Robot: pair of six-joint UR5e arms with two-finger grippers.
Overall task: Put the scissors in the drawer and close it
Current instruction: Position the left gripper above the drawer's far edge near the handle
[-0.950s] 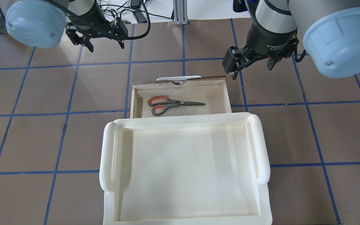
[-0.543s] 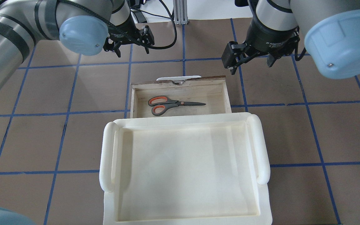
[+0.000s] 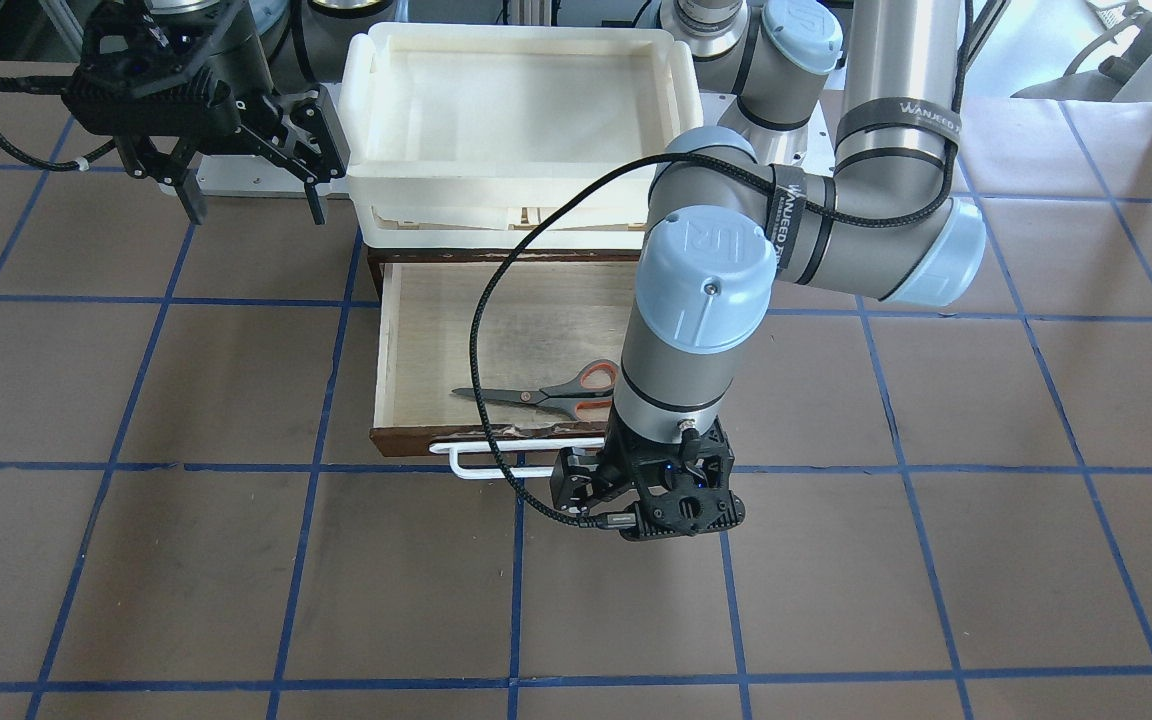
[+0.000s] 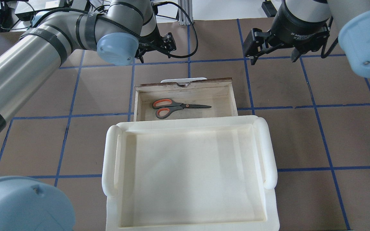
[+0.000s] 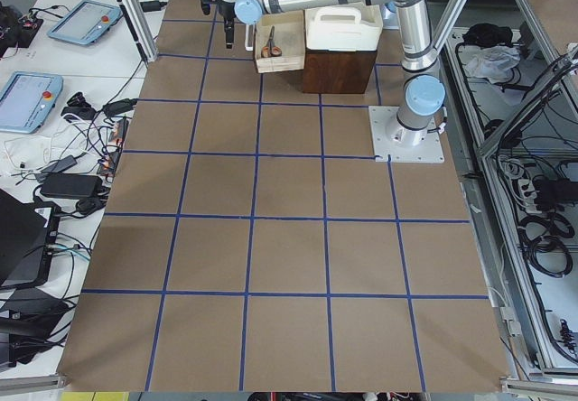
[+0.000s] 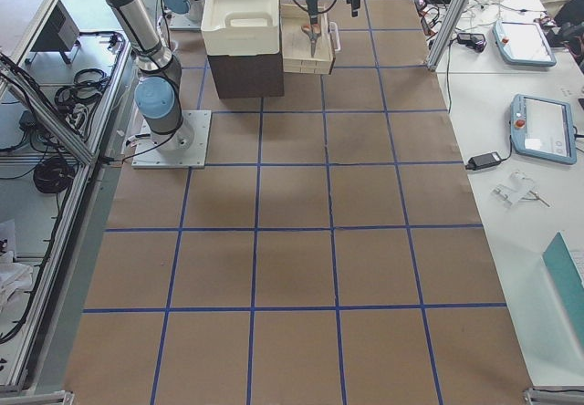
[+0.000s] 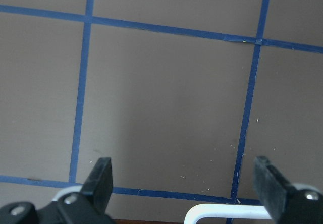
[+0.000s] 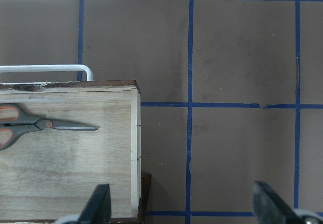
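Nearest, a cream-white plastic tray [image 4: 189, 122]; beyond it the shallow dark-brown wooden drawer [image 4: 233, 99] stands pulled out, the small grey-handled, orange-looped scissors [image 4: 178, 106] lying flat inside. Just past its white wire handle [image 4: 183, 79] hangs the left gripper [image 7: 182, 172], spread wide; the right gripper [image 4: 273, 60], farther right, is spread too.

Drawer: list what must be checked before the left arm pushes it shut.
1. Scissors fully inside the drawer, lying flat, nothing over the rim: ok.
2. Drawer path: it stands pulled out, with nothing seen between it and the cabinet: ok.
3. Left gripper on the outer side of the white handle, open and empty: ok.
4. Right gripper clear of the drawer, off to the side, open and empty: ok.
5. Left gripper low enough to meet the drawer front: cannot tell.
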